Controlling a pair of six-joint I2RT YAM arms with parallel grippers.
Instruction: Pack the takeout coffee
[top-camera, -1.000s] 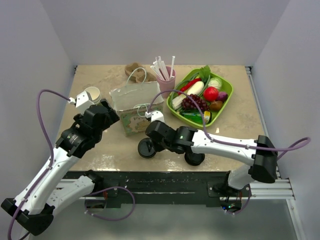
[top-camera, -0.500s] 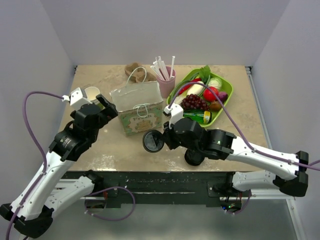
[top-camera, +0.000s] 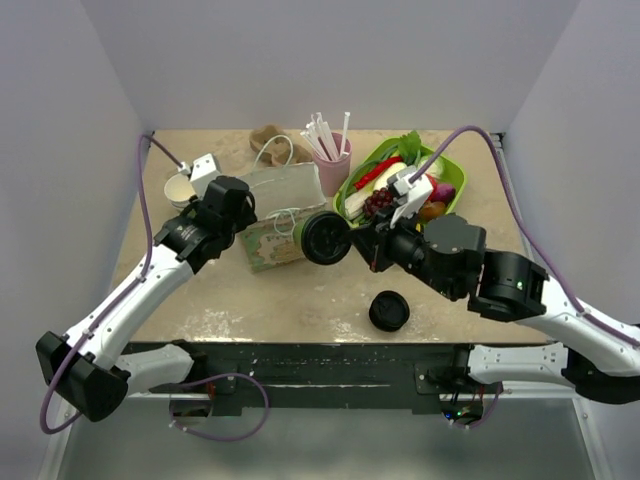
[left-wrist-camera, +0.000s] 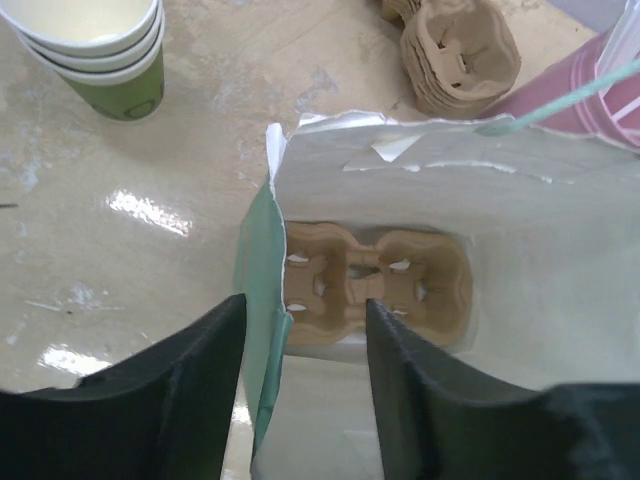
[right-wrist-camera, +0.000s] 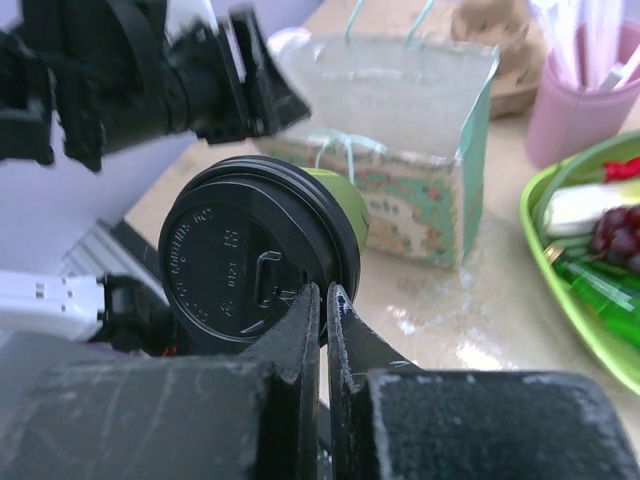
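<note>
The takeout coffee (top-camera: 327, 238), a green-sided cup with a black lid, hangs tilted in the air just right of the paper bag (top-camera: 272, 218). My right gripper (top-camera: 354, 243) is shut on the rim of its lid. In the right wrist view the lid (right-wrist-camera: 250, 258) faces the camera with my right gripper (right-wrist-camera: 322, 297) pinching its edge. My left gripper (top-camera: 240, 206) is open at the bag's left wall. In the left wrist view my left gripper (left-wrist-camera: 303, 325) straddles that wall (left-wrist-camera: 258, 300), one finger outside and one inside. A cardboard cup carrier (left-wrist-camera: 375, 275) lies in the bag's bottom.
A stack of lidless paper cups (top-camera: 180, 188) stands left of the bag. A stack of black lids (top-camera: 389, 311) sits near the front edge. A pink cup of straws (top-camera: 331, 152), a green tray (top-camera: 447, 217) of food and spare carriers (top-camera: 268, 137) stand behind.
My right gripper lifted the coffee off the table and carried it up and right, beside the bag. My left arm reached forward to the bag's left wall.
</note>
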